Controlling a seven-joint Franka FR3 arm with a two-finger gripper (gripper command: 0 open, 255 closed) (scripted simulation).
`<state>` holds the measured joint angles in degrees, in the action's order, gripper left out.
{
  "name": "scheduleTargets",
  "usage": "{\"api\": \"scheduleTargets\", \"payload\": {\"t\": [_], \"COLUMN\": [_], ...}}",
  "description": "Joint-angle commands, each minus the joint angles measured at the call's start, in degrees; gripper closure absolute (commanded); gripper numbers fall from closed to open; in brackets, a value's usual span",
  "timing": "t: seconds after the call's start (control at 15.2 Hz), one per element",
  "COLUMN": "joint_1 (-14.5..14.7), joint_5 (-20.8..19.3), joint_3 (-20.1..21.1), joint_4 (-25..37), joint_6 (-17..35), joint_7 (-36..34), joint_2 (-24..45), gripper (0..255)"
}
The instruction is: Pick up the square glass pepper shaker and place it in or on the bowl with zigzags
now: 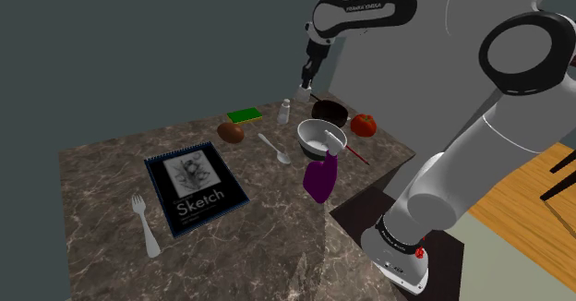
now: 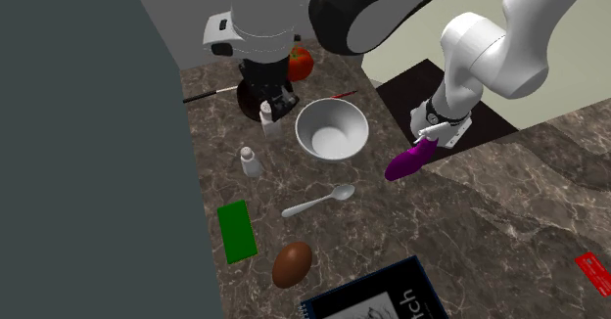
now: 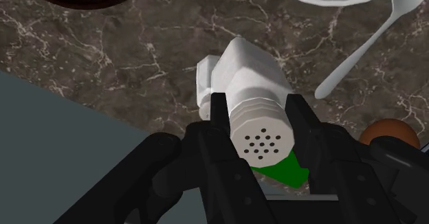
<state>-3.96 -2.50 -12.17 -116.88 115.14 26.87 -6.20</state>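
Gripper [image 3: 258, 107] fingers pinch the white pepper shaker [image 3: 251, 71] by its cap, above the marble table [image 1: 111, 216]. Beyond sit a dark bowl [image 1: 330, 114] and a white bowl [image 2: 332, 129], zigzags unclear on either. The arm should hold the squeeze steady, centre over the rim and lower gently.

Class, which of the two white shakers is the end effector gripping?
The shaker with the dotted top, clasped in the end effector; the other shaker stands free on the table.
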Motion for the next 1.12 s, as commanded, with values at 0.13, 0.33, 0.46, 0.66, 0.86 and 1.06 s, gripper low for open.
{"api": "scheduleTargets", "payload": {"t": [0.13,0.33,0.46,0.66,0.86,1.06], "joint_1": [-2.1,-3.8,-5.0,-6.8,-8.6,-8.8], "joint_5": [-0.1,0.0,0.1,0.6,1.4,1.5], "joint_3": [-2.6,-5.0,-6.5,-8.9,-11.3,-11.6], "joint_4": [0.7,1.9,3.0,5.2,8.0,7.0], "joint_6": [-1.3,-2.4,-3.1,-4.3,-5.6,-4.2], "joint_7": [4.7,8.9,11.7,16.1,20.5,21.1], "joint_2": [-0.8,-0.7,-0.4,0.6,2.2,2.5], "gripper": [255,255,255,255,255,255]}}
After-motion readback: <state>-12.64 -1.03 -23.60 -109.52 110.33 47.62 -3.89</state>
